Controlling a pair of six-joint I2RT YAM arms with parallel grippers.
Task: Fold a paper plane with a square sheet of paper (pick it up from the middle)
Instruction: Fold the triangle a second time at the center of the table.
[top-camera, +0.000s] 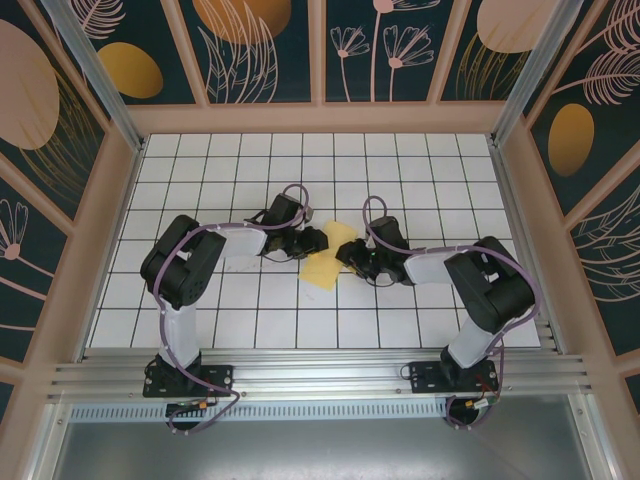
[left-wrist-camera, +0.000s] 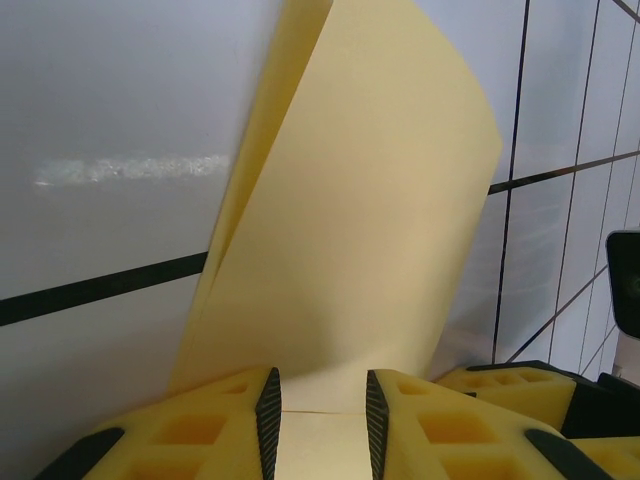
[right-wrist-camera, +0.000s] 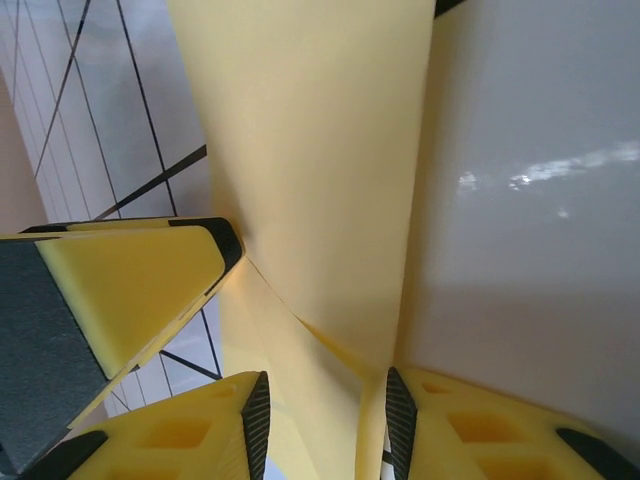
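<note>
Count: one square sheet of paper (top-camera: 322, 266), yellow, at mid-table (top-camera: 420, 170), curled up off the white tiles in two layers. Two grippers, one at each side of it.
Left gripper (left-wrist-camera: 322, 390): at the sheet's left edge, jaws apart, paper running through the gap.
Right gripper (right-wrist-camera: 328, 390): at the right edge, jaws also apart, a bent fold of paper between them.

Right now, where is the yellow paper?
In the top view, the yellow paper is near the centre, between the left pincer and the right pincer.
</note>
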